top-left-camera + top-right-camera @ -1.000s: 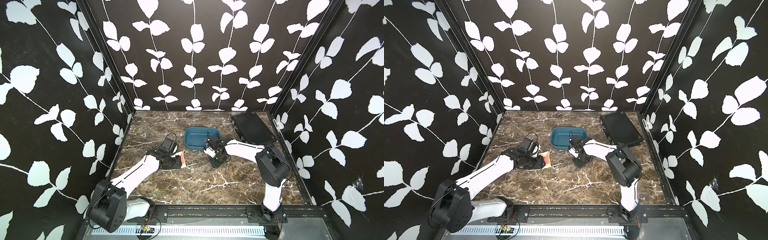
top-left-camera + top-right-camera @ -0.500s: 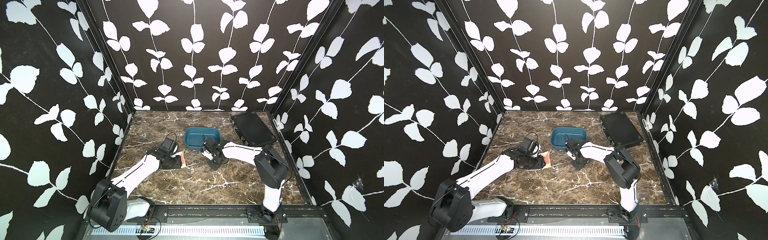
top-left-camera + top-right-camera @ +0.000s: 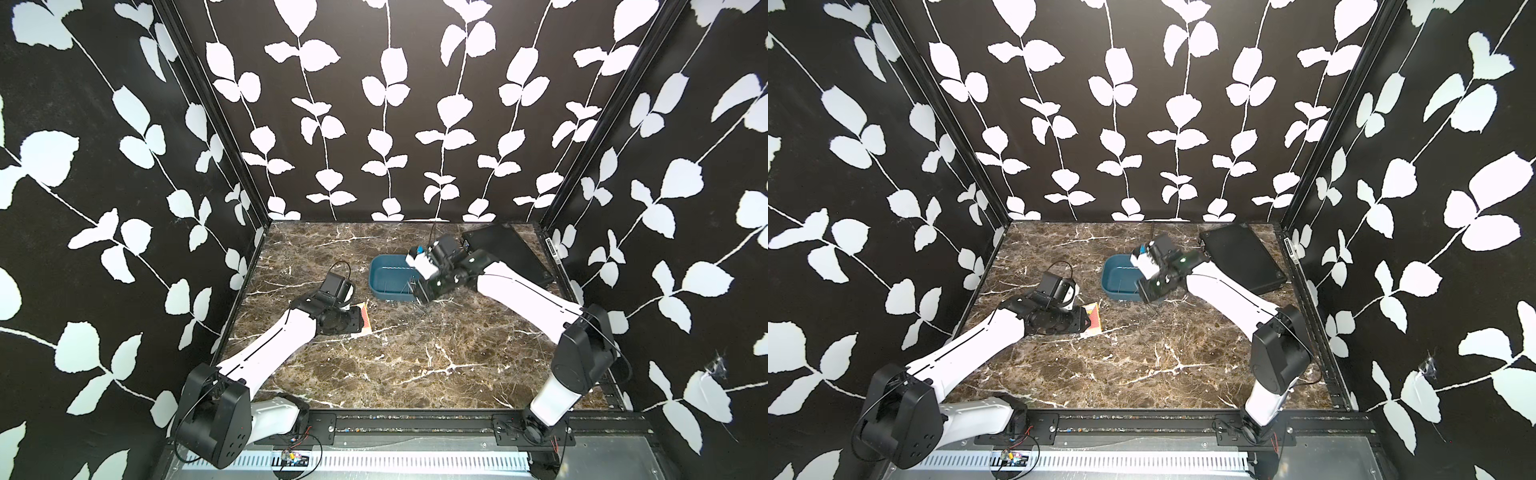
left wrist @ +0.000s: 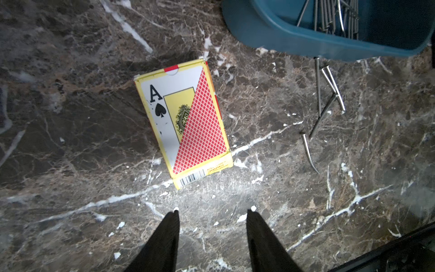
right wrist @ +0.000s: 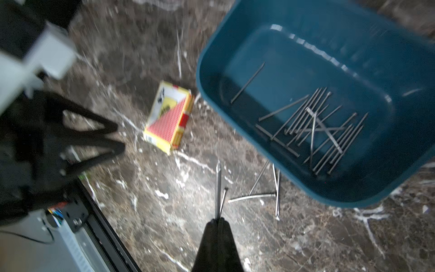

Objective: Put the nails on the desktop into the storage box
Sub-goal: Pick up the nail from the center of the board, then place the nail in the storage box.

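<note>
**Right gripper clenched on one nail beside the storage box; left gripper released over the desktop**

Your right gripper has its fingertips pressed together. One nail sticks out from between the tips. This wrist view is blurred, so you cannot tell how firmly it is pinched. In both top views the gripper sits at the near right corner of the storage box, the teal tub in the middle of the desktop, toward its far side.

A pile of nails already lies in the storage box. Most of them run roughly parallel against the near wall and a few cross over the others. One single nail lies apart from the pile on the tub's floor.

You have loose nails on the marble just outside the tub's near wall. Several straight ones cross each other close to the wall. A bent nail lies a little further out, and the right wrist view shows the same group to the right of the held nail.

Your left gripper is released. Its two black fingers stand apart with only bare marble between them. It hangs over the desktop near the barcode end of a playing-card box, which is yellow-edged with an ace of spades and a red lattice back. That box lies flat, just to the left of the tub and apart from the loose nails.

A flat black case lies at the far right corner, behind the right arm.
</note>
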Motion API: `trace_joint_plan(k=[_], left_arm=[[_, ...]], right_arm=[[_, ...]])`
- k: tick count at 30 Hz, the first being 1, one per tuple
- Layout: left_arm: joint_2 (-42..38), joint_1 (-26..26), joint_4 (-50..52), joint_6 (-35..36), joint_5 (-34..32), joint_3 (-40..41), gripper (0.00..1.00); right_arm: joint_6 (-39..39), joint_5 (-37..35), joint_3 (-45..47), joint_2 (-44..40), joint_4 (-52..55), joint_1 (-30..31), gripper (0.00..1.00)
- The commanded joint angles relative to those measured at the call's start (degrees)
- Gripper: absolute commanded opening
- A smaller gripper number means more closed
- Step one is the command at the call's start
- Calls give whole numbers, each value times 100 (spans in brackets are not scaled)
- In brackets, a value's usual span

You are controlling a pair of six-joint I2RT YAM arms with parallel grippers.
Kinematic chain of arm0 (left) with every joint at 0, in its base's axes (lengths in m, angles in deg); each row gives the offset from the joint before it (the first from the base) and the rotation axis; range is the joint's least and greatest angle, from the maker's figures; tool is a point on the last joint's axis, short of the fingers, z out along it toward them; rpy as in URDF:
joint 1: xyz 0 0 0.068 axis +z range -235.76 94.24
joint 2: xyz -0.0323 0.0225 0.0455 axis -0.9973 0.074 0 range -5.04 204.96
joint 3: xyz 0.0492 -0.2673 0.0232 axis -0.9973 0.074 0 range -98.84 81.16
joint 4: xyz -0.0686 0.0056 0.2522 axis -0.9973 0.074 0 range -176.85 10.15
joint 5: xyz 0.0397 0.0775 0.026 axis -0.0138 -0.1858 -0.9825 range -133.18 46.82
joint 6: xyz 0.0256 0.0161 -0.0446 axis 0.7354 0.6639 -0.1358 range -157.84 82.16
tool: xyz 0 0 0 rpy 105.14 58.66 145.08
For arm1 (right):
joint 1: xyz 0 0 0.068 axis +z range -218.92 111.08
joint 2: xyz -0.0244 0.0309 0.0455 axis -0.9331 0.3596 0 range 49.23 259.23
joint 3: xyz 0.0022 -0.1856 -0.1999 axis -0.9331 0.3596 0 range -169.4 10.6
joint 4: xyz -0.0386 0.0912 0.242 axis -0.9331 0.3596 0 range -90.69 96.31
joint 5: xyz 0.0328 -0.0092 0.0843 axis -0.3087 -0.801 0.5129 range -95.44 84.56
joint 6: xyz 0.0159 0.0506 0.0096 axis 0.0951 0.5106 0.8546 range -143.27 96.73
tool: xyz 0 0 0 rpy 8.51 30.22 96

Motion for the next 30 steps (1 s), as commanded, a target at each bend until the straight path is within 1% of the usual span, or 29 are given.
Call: trace_joint_plan(k=[1,4,8,14,19,22,25,27,30], left_arm=[[-98,40,-73,-64,17,-169,49],[-40,38,-34,-54,39,-279,49],[-10,41,4,-70,141,-371,48],[90,24,-164,-193,479,-346,49],[234,-20,-722,-264,1031,-291,54],[337,-43,-1052,-290,1301,-307,57],[456,-48,-1183,-247,1383,-374,60],[544,-48,-1255,-228,1446,-416,61],[642,-44,-1319,-172,1535,-464,61]], right_arm=[[1006,172,-540,458,-374,-246,0],[1439,-197,-984,956,-398,-357,0],[1670,-686,-1406,1604,-306,-424,0],[1818,-1003,-1411,2203,-522,-502,0],[1760,-985,-1366,2432,-590,-562,1],[1687,-1019,-1249,2339,-552,-579,16],[1458,-1147,-1006,1981,-519,-568,29],[1286,-1219,-752,1609,-471,-559,32],[1009,-1341,-176,948,-344,-460,32]])
